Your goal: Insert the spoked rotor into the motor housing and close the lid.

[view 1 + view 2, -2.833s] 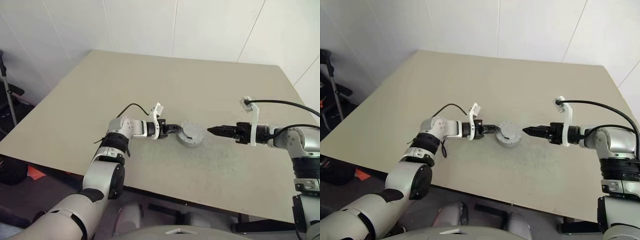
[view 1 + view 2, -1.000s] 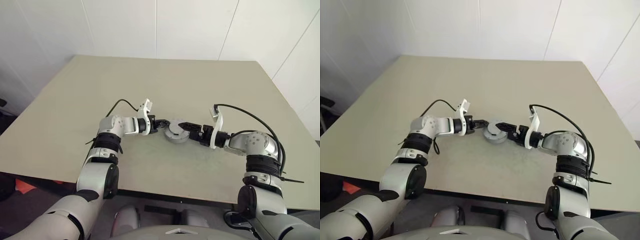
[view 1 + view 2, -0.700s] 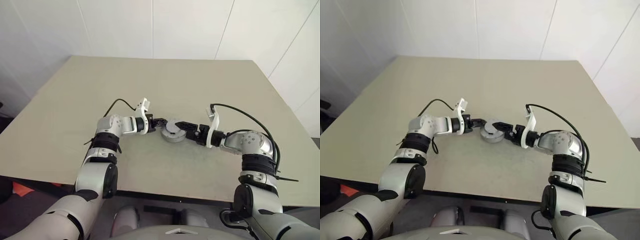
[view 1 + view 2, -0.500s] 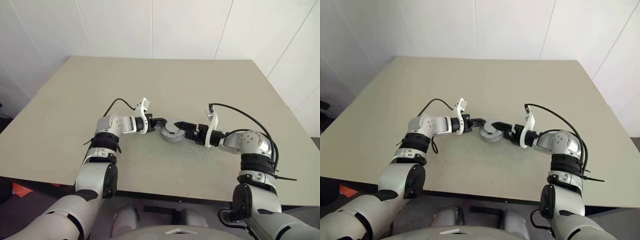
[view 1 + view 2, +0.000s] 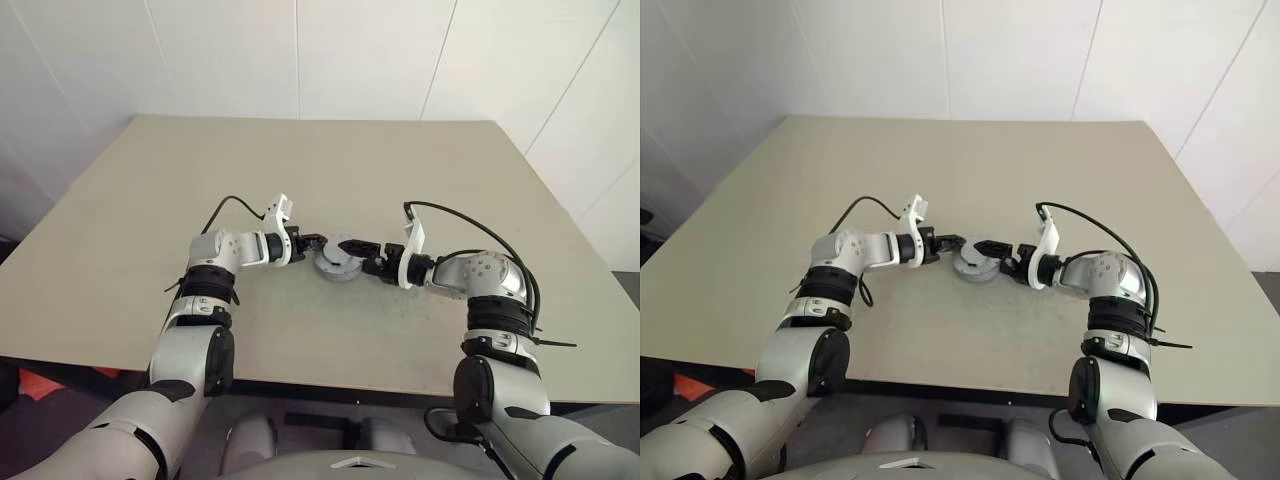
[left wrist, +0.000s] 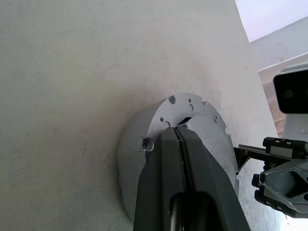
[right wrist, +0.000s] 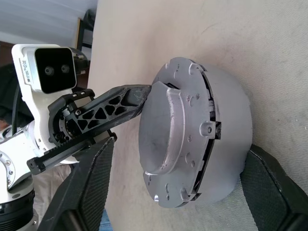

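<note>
Grey metal made up the motor housing (image 5: 337, 262), which sat on the beige desk (image 5: 400, 170) near its middle, with the lid (image 7: 168, 139) resting on top. The left gripper (image 5: 312, 241), fingers pressed together, touched the lid's edge from one side. The right gripper (image 7: 178, 192) stood spread apart, one finger on either side of the housing.

Both claws, left claw (image 5: 313, 241) and right claw (image 5: 350, 244), flank the motor housing (image 5: 335, 263).
</note>
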`<action>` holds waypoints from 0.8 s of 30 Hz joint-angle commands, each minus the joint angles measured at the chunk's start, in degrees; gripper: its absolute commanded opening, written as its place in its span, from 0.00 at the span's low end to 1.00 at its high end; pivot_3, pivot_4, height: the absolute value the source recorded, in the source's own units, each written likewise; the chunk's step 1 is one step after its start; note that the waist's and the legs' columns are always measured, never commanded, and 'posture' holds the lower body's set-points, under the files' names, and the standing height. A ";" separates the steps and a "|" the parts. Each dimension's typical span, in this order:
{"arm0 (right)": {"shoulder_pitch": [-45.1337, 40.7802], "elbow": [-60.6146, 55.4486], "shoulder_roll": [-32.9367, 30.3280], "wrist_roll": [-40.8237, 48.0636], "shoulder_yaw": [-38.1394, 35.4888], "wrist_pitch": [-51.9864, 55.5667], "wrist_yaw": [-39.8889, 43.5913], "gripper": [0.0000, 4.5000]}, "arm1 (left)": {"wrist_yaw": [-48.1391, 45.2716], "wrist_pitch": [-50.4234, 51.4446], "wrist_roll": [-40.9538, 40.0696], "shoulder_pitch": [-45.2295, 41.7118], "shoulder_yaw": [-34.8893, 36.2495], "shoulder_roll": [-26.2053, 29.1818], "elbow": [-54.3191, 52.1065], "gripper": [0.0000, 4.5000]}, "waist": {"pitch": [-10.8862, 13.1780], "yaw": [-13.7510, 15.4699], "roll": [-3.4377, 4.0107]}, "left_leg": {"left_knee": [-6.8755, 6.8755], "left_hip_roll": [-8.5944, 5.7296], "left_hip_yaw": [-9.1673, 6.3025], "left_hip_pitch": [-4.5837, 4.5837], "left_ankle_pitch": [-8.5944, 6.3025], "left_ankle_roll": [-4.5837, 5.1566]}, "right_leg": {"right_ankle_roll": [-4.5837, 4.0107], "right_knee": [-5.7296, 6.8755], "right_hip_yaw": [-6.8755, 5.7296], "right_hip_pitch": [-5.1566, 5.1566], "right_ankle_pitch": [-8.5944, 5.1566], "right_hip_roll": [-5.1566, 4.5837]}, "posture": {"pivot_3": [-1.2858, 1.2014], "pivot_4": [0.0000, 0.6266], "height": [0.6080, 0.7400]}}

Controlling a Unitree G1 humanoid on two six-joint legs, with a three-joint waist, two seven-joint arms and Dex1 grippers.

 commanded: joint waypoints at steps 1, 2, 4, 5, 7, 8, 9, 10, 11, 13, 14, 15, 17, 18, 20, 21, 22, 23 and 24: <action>-4.03 1.89 6.67 4.49 2.58 0.66 2.30 0.73 | -1.49 2.64 -0.65 0.86 -3.71 -3.91 2.08 0.00 | 0.00 0.02 0.00 | -0.01 -0.01 0.00 -0.01 0.00 0.00 | 0.00 -0.05 0.00 -0.01 0.00 0.00 | 0.52 0.00 1.00; -4.16 1.89 6.59 4.65 2.50 0.67 2.44 0.67 | -1.52 2.61 -0.59 0.85 -3.73 -3.91 2.08 0.00 | 0.00 0.06 0.01 | -0.02 -0.02 0.00 -0.05 0.00 0.01 | 0.00 -0.08 0.01 -0.04 0.00 0.00 | 0.52 0.00 1.00; -4.39 1.50 6.50 4.92 2.52 0.62 2.81 0.53 | -1.58 2.52 -0.47 0.82 -3.80 -3.90 2.13 0.00 | 0.00 0.16 0.01 | -0.08 -0.04 0.00 -0.16 -0.02 0.02 | 0.00 -0.12 0.03 -0.13 0.00 -0.01 | 0.52 0.00 1.00; -4.56 1.17 6.49 5.11 2.39 0.76 3.00 0.50 | -1.64 2.43 -0.38 0.78 -3.85 -3.91 2.19 0.00 | 0.00 0.23 0.02 | -0.15 -0.07 0.01 -0.15 -0.02 0.02 | -0.02 -0.12 0.06 -0.11 0.01 -0.01 | 0.52 0.00 1.00; -5.04 0.91 6.73 5.33 1.49 0.95 2.58 0.49 | -1.75 2.31 -0.21 0.78 -3.96 -3.92 2.24 0.00 | 0.00 0.34 0.02 | -0.22 -0.08 -0.01 -0.14 -0.01 0.01 | -0.06 -0.10 0.05 -0.11 0.04 -0.01 | 0.52 0.00 1.00; -5.18 0.87 6.78 5.33 1.31 0.92 2.52 0.49 | -1.79 2.27 -0.13 0.77 -3.96 -3.93 2.28 0.00 | 0.00 0.37 0.02 | -0.24 -0.09 -0.01 -0.14 -0.01 0.01 | -0.09 -0.09 0.05 -0.12 0.05 -0.01 | 0.52 0.00 1.00; -5.32 0.87 6.82 5.33 1.08 0.86 2.39 0.49 | -1.80 2.21 -0.03 0.76 -3.97 -3.96 2.34 0.00 | 0.00 0.40 0.02 | -0.28 -0.09 -0.01 -0.14 0.00 0.00 | -0.09 -0.09 0.05 -0.13 0.06 -0.01 | 0.52 0.00 1.00; -5.49 1.00 6.87 5.40 0.71 0.78 2.31 0.49 | -1.83 2.08 0.07 0.75 -3.97 -3.97 2.45 0.00 | 0.00 0.43 0.03 | -0.30 -0.10 -0.01 -0.14 0.00 0.00 | -0.09 -0.09 0.05 -0.13 0.06 -0.01 | 0.52 0.00 1.00; -5.70 1.24 6.91 5.41 0.25 0.68 2.06 0.49 | -1.86 1.98 0.16 0.74 -3.98 -3.98 2.50 0.00 | 0.00 0.44 0.03 | -0.31 -0.10 -0.01 -0.14 0.00 0.00 | -0.10 -0.09 0.05 -0.13 0.06 -0.01 | 0.52 0.00 1.00; -6.12 2.00 6.92 5.25 -0.69 0.35 1.41 0.49 | -1.96 1.71 0.35 0.73 -3.98 -3.96 2.60 0.00 | 0.01 0.44 0.03 | -0.31 -0.11 -0.01 -0.15 0.00 0.00 | -0.09 -0.09 0.05 -0.14 0.06 -0.02 | 0.52 0.00 1.00; -6.26 2.26 6.86 5.23 -0.88 0.27 1.38 0.48 | -2.01 1.57 0.44 0.72 -3.94 -3.96 2.64 0.00 | 0.01 0.45 0.03 | -0.31 -0.12 0.00 -0.16 0.00 0.00 | -0.09 -0.10 0.05 -0.15 0.06 -0.02 | 0.52 0.00 1.00; -6.38 2.40 6.78 5.27 -1.06 0.25 1.36 0.48 | -2.00 1.16 0.49 0.72 -3.74 -3.96 2.66 0.00 | 0.01 0.50 0.04 | -0.31 -0.12 -0.01 -0.16 0.00 0.00 | -0.09 -0.10 0.05 -0.15 0.06 -0.02 | 0.52 0.00 1.00; -6.35 2.15 6.53 5.33 -0.95 0.18 1.59 0.47 | -1.86 0.31 0.49 0.73 -3.24 -3.89 2.68 0.00 | 0.02 0.62 0.05 | -0.31 -0.13 -0.01 -0.19 0.00 -0.01 | -0.09 -0.09 0.05 -0.17 0.06 -0.02 | 0.52 0.00 1.00; -6.37 2.09 6.50 5.25 -0.96 0.14 1.43 0.47 | -1.79 0.00 0.50 0.71 -3.06 -3.81 2.72 0.00 | 0.02 0.65 0.05 | -0.31 -0.13 -0.01 -0.21 0.00 -0.01 | -0.09 -0.10 0.05 -0.18 0.06 -0.03 | 0.52 0.00 1.00; -6.32 2.17 6.52 5.19 -1.11 0.11 1.25 0.47 | -1.57 -0.91 0.56 0.67 -2.61 -3.58 2.95 0.00 | 0.02 0.61 0.05 | -0.31 -0.12 -0.01 -0.26 0.00 -0.01 | -0.31 -0.10 0.05 -0.23 0.18 -0.02 | 0.52 0.00 1.00; -6.28 2.63 6.57 4.93 -1.43 -0.07 0.77 0.47 | -1.29 -1.59 0.44 0.55 -1.95 -3.40 3.29 0.00 | 0.02 0.62 0.05 | -0.31 -0.12 -0.01 -0.28 0.00 -0.01 | -0.37 -0.09 0.05 -0.25 0.22 -0.02 | 0.52 0.00 1.00; -6.20 3.12 6.55 4.62 -1.65 -0.40 0.41 0.47 | -0.93 -2.38 0.25 0.45 -1.16 -3.17 3.49 0.00 | 0.02 0.64 0.05 | -0.36 -0.13 -0.01 -0.28 0.00 -0.01 | -0.39 -0.09 0.05 -0.25 0.23 -0.02 | 0.52 0.00 1.00; -6.16 3.55 6.55 4.47 -1.96 -0.60 0.14 0.47 | -0.57 -3.16 0.00 0.35 -0.26 -2.89 3.65 0.00 | 0.02 0.64 0.05 | -0.40 -0.14 -0.01 -0.27 0.00 -0.02 | -0.40 -0.09 0.05 -0.25 0.23 -0.02 | 0.52 0.00 1.00; -6.21 3.98 6.56 4.40 -2.41 -0.72 -0.21 0.47 | -0.20 -3.99 -0.24 0.25 0.68 -2.63 3.80 0.00 | 0.02 0.63 0.05 | -0.43 -0.14 -0.01 -0.26 0.01 -0.02 | -0.40 -0.09 0.05 -0.25 0.24 -0.02 | 0.52 0.00 1.00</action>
